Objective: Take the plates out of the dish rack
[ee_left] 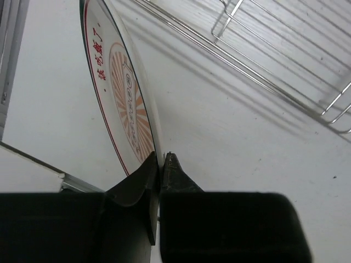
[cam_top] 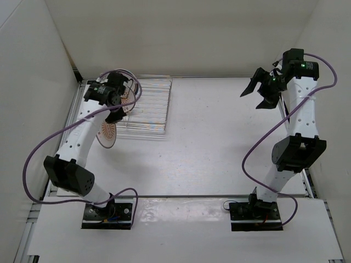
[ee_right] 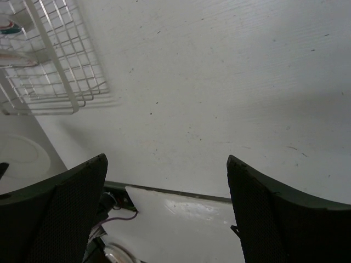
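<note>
My left gripper (cam_top: 113, 116) is shut on the rim of a white plate with an orange sunburst centre (cam_top: 108, 134), holding it on edge just in front of the dish rack (cam_top: 151, 104). The left wrist view shows the fingers (ee_left: 162, 159) pinching that plate (ee_left: 123, 93), with the rack's wire bars (ee_left: 285, 71) to the right. A second sunburst plate (cam_top: 130, 98) stands in the rack beside my wrist. A white rim (cam_top: 122, 73) shows behind the gripper. My right gripper (cam_top: 262, 90) is open and empty, raised at the far right.
White walls close in the table on the left, back and right. The right wrist view shows the rack (ee_right: 49, 66) far off at upper left, with a green-and-red plate edge (ee_right: 8, 26) in it. A purple cable loops beside each arm.
</note>
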You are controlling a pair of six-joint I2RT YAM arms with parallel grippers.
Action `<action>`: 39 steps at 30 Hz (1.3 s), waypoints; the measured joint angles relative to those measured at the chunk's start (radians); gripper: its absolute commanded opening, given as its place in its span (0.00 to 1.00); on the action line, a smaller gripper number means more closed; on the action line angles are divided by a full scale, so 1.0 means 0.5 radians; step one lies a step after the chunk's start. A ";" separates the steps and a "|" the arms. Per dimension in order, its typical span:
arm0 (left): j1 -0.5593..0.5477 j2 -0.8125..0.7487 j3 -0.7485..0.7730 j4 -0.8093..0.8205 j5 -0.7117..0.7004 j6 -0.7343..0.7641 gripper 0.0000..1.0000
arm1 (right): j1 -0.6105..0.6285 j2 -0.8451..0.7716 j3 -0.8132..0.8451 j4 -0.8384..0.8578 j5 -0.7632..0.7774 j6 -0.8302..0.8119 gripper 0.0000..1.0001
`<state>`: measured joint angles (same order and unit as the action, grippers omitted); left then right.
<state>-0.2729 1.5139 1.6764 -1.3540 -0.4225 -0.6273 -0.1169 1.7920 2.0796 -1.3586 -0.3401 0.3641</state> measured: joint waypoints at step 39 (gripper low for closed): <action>-0.575 0.179 -1.014 0.046 -0.575 -0.364 0.09 | 0.002 0.094 -0.056 0.008 -0.592 -0.115 0.90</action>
<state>-0.5602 1.6032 1.1694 -1.3312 -0.7101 -0.8093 -0.1158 1.8389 2.0514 -1.3548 -0.6361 0.3065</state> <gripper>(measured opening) 0.150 0.905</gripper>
